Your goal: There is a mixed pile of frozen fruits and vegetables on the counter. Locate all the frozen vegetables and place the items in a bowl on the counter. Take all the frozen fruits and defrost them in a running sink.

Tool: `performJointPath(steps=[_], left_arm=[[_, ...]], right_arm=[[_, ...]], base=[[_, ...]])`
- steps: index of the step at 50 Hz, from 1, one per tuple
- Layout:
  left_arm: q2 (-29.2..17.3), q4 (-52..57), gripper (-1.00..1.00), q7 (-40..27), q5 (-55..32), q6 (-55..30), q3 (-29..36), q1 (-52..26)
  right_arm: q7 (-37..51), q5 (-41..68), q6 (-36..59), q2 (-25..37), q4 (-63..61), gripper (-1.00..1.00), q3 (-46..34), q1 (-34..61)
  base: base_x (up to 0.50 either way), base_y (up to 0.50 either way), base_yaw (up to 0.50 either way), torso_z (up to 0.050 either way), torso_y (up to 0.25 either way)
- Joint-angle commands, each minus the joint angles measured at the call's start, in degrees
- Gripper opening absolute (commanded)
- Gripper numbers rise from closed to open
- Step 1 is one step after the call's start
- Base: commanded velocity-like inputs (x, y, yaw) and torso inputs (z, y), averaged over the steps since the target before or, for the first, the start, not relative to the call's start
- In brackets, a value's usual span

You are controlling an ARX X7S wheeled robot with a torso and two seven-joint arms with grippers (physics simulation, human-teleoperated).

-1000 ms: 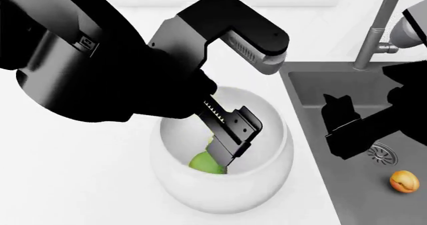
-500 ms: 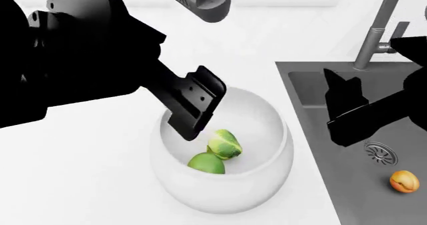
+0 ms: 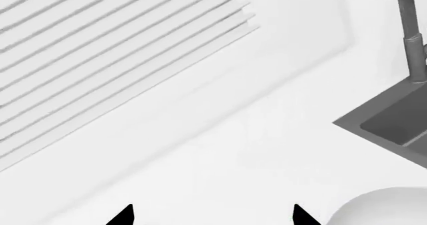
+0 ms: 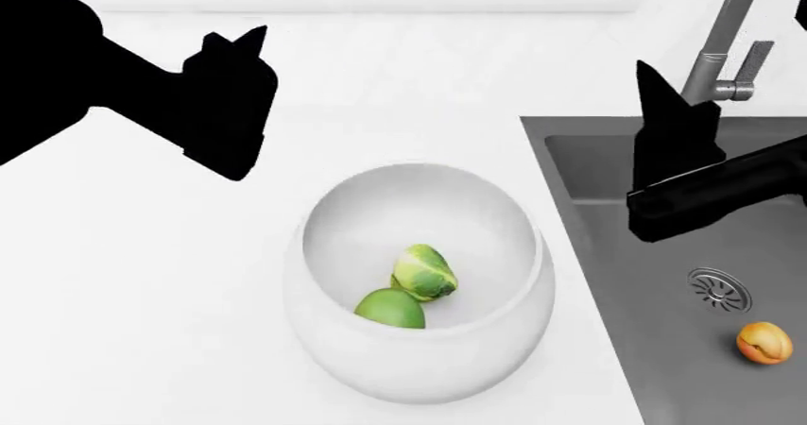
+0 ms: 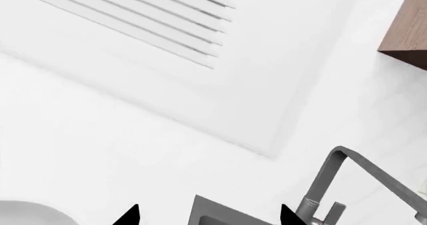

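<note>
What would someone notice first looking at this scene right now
The eye lands on the large white bowl on the counter, holding a leafy sprout leaning on a smooth green ball. To its right, an orange apricot-like ball lies in the dark grey sink near the round drain. The left gripper and right gripper hang as black silhouettes above, both empty.

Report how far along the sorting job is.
Done: leafy sprout and smooth green ball lie in the bowl; orange ball sits in the sink. Both grippers carry nothing. Left: the cherry, not in view; no water shows at the faucet.
</note>
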Motion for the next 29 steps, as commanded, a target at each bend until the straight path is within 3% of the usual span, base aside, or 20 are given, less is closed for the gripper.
performJointPath(steps=[1,14,22,24,29], left_arm=[[-7.1,8.8,1.0,-5.7,2.0,2.3,-2.3,0.5],[-13.9,21.8,1.0,-5.3,4.3,11.7,-8.1,6.6],[-18.9,27.8,1.0,-3.8,11.2,17.5,-10.3,13.6],[-19.9,28.9,1.0,-3.2,12.4,19.1,-11.3,14.4],[-21.7,30.8,1.0,-2.3,16.2,21.3,-12.3,17.0]], right_arm=[[2.8,-2.1,-5.5,0.3,-5.8,1.0,1.6,-2.1],[3.4,-5.3,-12.0,4.0,-13.2,1.0,3.7,-6.2],[5.0,-8.1,-13.5,4.4,-16.1,1.0,6.6,-9.8],[5.6,-8.0,-11.6,3.4,-16.2,1.0,13.1,-14.6],[12.4,-1.2,3.5,-6.7,-16.1,1.0,42.6,-33.3]], base=[[0.0,0.0,0.0,0.0,0.0],[0.0,0.0,0.0,0.0,0.0],[0.0,0.0,0.0,0.0,0.0],[0.0,0.0,0.0,0.0,0.0],[0.0,0.0,0.0,0.0,0.0]])
